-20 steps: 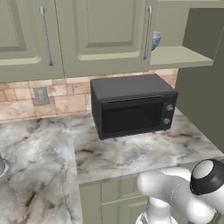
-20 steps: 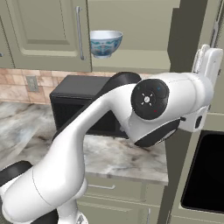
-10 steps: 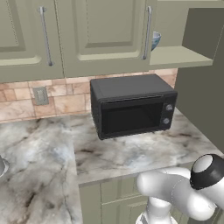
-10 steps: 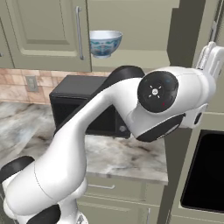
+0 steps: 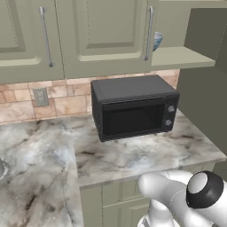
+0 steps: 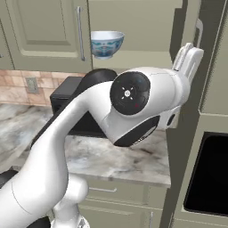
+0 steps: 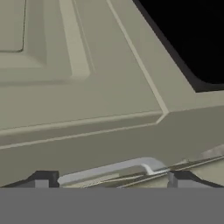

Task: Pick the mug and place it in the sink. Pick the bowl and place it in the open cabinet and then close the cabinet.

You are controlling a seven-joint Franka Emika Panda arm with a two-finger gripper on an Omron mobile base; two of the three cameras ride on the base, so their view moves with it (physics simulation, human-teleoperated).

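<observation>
Simulated kitchen with a marbled grey bench (image 5: 133, 155), tan tile backsplash and sage-green wall cabinets. On the bench, against the wall, a black microwave (image 5: 133, 108). Above it, on the plain green shelf of the open cabinet (image 6: 142, 60), a round white bowl (image 6: 107, 43) with blue-green patterning outside and a small footed base, standing upright near the shelf's left end. White robot arm raised toward the swung-out cabinet door (image 6: 209, 58). In the hand view, fingers (image 7: 42, 178) spread wide apart, gripping nothing, just beside the door's metal bar handle (image 7: 111, 168).
</observation>
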